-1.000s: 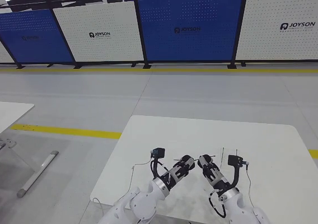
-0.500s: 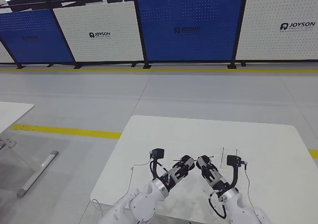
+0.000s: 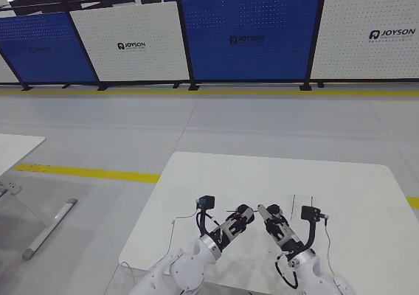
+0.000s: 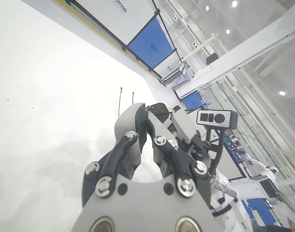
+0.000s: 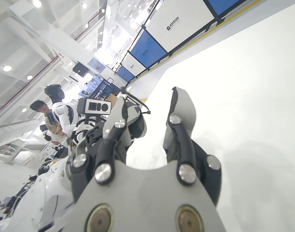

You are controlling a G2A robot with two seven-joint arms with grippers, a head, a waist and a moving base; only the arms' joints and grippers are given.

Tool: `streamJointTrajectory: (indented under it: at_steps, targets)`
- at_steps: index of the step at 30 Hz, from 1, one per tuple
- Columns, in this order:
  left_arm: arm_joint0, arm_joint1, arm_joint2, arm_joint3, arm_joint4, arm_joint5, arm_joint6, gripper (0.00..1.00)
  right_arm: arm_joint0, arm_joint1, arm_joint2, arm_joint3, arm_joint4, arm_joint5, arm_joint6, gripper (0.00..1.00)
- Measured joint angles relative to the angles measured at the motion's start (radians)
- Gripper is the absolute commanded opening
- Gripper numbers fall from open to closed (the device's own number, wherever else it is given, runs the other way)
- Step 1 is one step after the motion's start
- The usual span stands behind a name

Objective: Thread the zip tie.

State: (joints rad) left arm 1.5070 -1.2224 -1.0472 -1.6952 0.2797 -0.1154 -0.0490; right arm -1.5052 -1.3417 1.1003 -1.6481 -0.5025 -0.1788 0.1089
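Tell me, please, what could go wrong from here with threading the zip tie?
1. The left gripper is shut on the thin zip tie, whose free end juts out beside the open right gripper; a slightly off close could miss or bend it.
2. The two grippers sit very close together, so they might collide.
3. Two spare zip ties lie on the table just beyond; a sweep could scatter them.

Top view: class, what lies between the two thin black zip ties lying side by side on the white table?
Bare white table alone separates one thin black zip tie from the other; the top view shows it.
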Motion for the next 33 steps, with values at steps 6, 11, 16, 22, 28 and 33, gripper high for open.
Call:
streamJointTrajectory:
  at_steps: [6,11,16,22,28,33]
  targets:
    - [0.001,-0.001,0.004,-0.004,0.008,0.010,0.002,0.00,-0.013,0.002,0.012,-0.005,0.002,-0.018,-0.018,0.00]
    - [-0.004,-0.002,0.009,-0.009,0.013,0.024,0.000,0.00,-0.019,0.004,0.017,-0.007,0.003,-0.027,-0.024,0.00]
    - [-0.011,-0.005,0.018,-0.011,0.006,0.030,0.001,0.00,-0.020,0.005,0.020,-0.006,-0.005,-0.030,-0.028,0.00]
    - [-0.016,-0.006,0.027,-0.013,0.012,0.023,-0.006,0.00,-0.018,0.006,0.027,-0.007,-0.006,-0.035,-0.024,0.00]
    - [-0.015,-0.006,0.025,-0.018,0.003,0.007,-0.011,0.00,-0.012,0.007,0.030,-0.004,-0.003,-0.035,-0.011,0.00]
    - [-0.008,-0.004,0.012,-0.025,-0.007,0.001,-0.009,0.00,-0.007,0.008,0.031,-0.001,0.001,-0.039,0.000,0.00]
